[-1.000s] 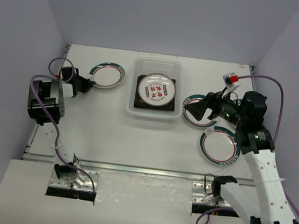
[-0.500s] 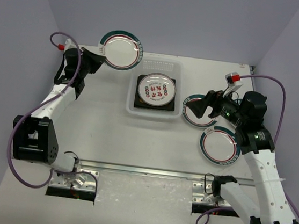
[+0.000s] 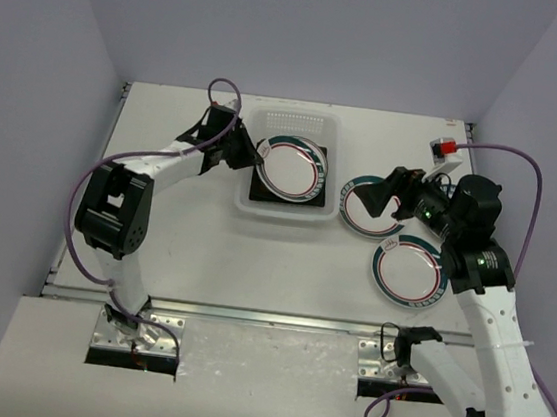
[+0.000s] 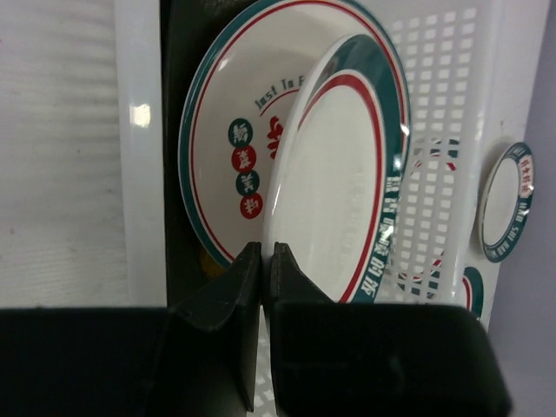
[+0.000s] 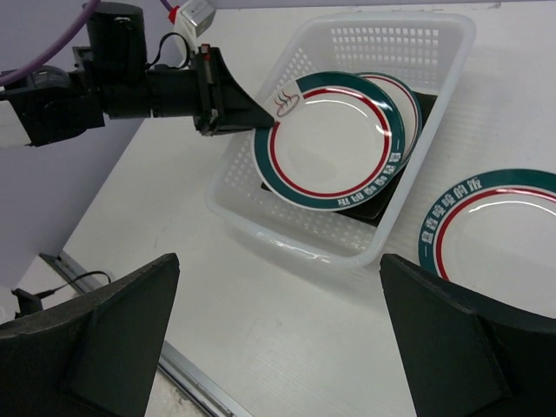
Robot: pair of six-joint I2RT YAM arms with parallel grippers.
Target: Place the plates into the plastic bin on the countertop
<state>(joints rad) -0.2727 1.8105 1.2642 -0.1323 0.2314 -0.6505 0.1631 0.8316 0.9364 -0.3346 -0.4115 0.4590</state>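
Round plate [image 3: 291, 167] in left jaws, tilted over plastic bin [image 3: 285, 211]

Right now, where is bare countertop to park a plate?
Bare: the strip of countertop between the plastic bin and the metal front edge, and the stretch left of the bin, though the left arm spans it. Crowded: right of the bin, three round plates lie close together by the right arm.

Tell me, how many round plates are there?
5 round plates: one in the left gripper above the plastic bin, one lying in the bin beneath it, three on the countertop right of the bin. Others may hide underneath.
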